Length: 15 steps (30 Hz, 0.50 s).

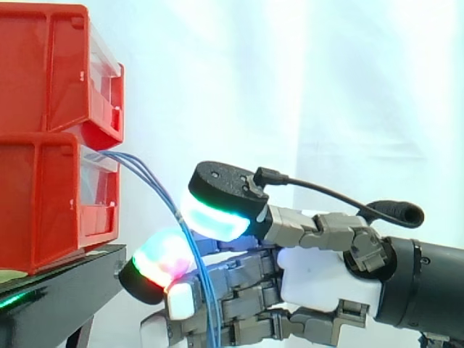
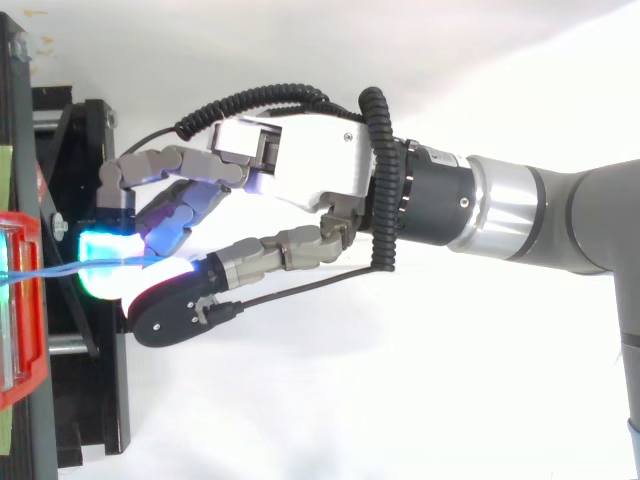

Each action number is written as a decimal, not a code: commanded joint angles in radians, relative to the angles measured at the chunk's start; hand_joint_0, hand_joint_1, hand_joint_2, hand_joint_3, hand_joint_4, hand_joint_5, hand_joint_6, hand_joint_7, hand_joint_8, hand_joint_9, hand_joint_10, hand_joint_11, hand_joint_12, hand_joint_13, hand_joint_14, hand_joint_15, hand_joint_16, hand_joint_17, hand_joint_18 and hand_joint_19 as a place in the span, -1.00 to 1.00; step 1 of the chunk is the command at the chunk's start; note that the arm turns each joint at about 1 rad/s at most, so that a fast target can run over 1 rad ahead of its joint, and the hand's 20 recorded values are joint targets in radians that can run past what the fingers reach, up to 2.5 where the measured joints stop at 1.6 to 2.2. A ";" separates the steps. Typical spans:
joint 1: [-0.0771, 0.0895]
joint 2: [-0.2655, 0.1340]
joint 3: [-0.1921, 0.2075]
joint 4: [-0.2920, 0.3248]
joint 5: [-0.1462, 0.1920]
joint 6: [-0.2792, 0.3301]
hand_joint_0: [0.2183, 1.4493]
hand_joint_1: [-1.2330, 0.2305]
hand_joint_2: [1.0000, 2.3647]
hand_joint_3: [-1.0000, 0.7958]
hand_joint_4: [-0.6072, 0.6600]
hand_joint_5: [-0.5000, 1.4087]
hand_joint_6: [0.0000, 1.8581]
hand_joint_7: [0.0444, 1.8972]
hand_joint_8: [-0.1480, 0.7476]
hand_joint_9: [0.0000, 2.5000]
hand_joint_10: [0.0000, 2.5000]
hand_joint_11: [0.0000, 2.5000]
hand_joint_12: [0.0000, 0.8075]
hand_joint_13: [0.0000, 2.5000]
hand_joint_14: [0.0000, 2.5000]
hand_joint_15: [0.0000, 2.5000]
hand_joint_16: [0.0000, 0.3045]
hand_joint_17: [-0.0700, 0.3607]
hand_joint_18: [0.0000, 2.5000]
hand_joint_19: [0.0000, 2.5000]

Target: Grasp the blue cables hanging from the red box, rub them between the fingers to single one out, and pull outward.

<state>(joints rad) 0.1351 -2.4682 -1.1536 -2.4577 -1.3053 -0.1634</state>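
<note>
Your robot hand (image 1: 326, 279) comes in from the right in the side view, level with the lower of the two stacked red bins (image 1: 43, 203), and stops just short of them. The blue cables (image 1: 148, 177) leave the front of the stack at the seam between the upper red bin (image 1: 51, 65) and the lower one. They arc out and down to the right, then drop almost straight past the robot hand to the bottom edge of the view.

You have the cables caught between the thumb and the curled fingers. The thumb pad (image 1: 214, 214), black on top and glowing cyan and green underneath, sits above and to the right of the strands. A fingertip pad (image 1: 163, 261) glowing red and green sits below and to their left, near the edge of the black stand (image 1: 58, 290). The strands pass through the narrow gap between the two pads and then run down across the front of the other bent fingers. They lie close together there, and you cannot tell whether one has been parted from the rest.

From above, the robot hand (image 2: 310, 165) reaches left toward the red bin (image 2: 25, 395), and the cables (image 2: 60, 268) run nearly straight from the bin's front into the bright cyan glow at the fingertips. Behind everything hangs the white curtain (image 1: 326, 87).
</note>
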 commanded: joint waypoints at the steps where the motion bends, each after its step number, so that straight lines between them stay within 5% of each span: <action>1: 0.001 0.011 0.002 -0.015 0.001 -0.007 -0.37 -0.23 -0.99 -0.30 0.24 -0.54 -0.46 0.38 -0.05 -0.21 -0.99 -0.55 -0.09 -0.37 -0.99 -0.66 -0.66 -0.13 -0.54 -0.66; 11: 0.005 0.020 0.000 -0.043 -0.002 -0.005 -0.36 -0.24 -0.98 -0.26 0.17 -0.56 -0.38 0.29 -0.05 -0.20 -0.98 -0.54 -0.09 -0.36 -0.99 -0.66 -0.66 -0.13 -0.53 -0.66; 15: 0.001 0.023 0.000 -0.053 -0.005 -0.005 -0.38 -0.23 -0.98 -0.19 0.14 -0.59 -0.27 0.12 -0.04 -0.21 -0.98 -0.51 -0.08 -0.36 -0.99 -0.65 -0.66 -0.13 -0.53 -0.65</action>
<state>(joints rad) 0.1389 -2.4479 -1.1533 -2.5026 -1.3082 -0.1688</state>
